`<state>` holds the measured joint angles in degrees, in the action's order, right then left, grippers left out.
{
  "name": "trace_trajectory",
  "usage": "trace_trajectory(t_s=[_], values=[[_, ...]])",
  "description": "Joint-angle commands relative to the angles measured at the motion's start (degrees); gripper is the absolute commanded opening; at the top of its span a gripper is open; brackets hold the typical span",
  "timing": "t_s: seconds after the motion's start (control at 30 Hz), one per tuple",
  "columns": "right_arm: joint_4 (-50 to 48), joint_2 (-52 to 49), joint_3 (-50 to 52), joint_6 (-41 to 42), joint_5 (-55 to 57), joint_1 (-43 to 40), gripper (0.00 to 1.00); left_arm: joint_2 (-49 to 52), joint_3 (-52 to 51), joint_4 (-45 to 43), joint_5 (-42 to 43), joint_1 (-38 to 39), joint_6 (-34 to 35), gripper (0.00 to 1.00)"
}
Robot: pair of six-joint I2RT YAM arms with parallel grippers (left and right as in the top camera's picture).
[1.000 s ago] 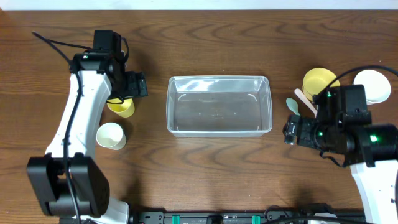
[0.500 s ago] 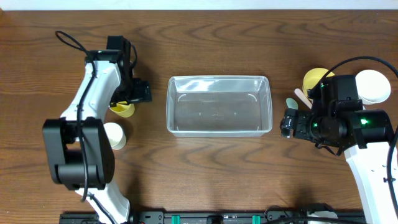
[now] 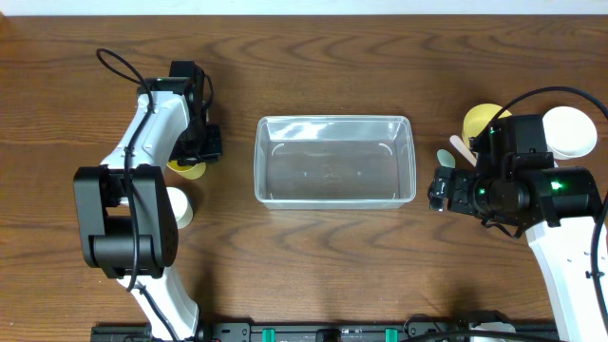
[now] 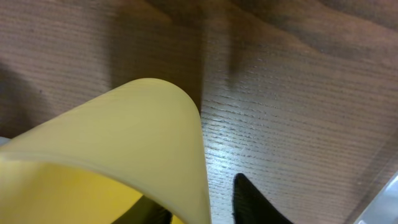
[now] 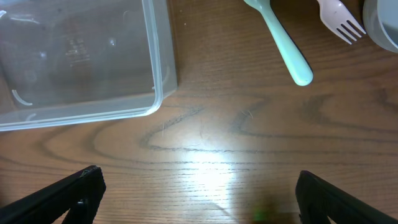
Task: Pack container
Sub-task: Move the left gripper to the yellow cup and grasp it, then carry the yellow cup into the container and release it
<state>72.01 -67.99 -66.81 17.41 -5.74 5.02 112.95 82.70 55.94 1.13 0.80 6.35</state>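
**Left arm closes in on yellow cup; container unpacked**

Left arm: over the past second it has swung in from the lower left and now stands more upright. The left gripper (image 3: 209, 142) sits right at the yellow cup (image 3: 186, 169), much where it was. In the left wrist view the cup's wall fills the lower left of the frame, with one dark fingertip (image 4: 252, 199) just beside it. Cannot tell whether the jaws pinch the wall or only straddle it. The cup has barely shifted and does not look lifted. A white cup (image 3: 179, 206) stands just below it, partly under the arm.

Centre: the container (image 3: 334, 120) has not moved. It is clear and holds nothing.

Right: the right gripper (image 5: 199, 182) edged toward the container's right end and has since held there, jaws spread wide, empty, over bare wood. Beyond it lie the teal spoon (image 5: 283, 40) and pink fork (image 5: 339, 22), then a yellow bowl (image 3: 483, 118) and white bowl (image 3: 573, 128), all untouched.

Judgement: packing has not begun; the yellow cup is likely the first item.
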Motion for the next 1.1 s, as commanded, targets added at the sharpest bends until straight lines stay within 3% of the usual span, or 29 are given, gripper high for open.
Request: trace_trajectory(t_s=[0.0, 0.2, 0.6, 0.83, 1.07], values=[[0.0, -0.2, -1.0, -0.3, 0.4, -0.1, 0.99, -0.3, 1.2, 0.3, -0.1, -0.1, -0.1, 0.25], [0.2, -0.2, -1.0, -0.3, 0.4, -0.1, 0.99, -0.9, 1.2, 0.2, -0.1, -0.1, -0.1, 0.06], [0.4, -0.2, -1.0, -0.3, 0.4, -0.1, 0.99, -7.6, 3.2, 1.5, -0.2, 2.6, -1.5, 0.06], [0.6, -0.2, -1.0, -0.3, 0.4, -0.1, 0.99, -17.6, 14.0, 11.3, -0.1, 13.7, -2.2, 0.06], [0.5, -0.2, -1.0, -0.3, 0.4, -0.1, 0.99, -18.9, 15.0, 9.5, -0.1, 28.7, 0.5, 0.06]])
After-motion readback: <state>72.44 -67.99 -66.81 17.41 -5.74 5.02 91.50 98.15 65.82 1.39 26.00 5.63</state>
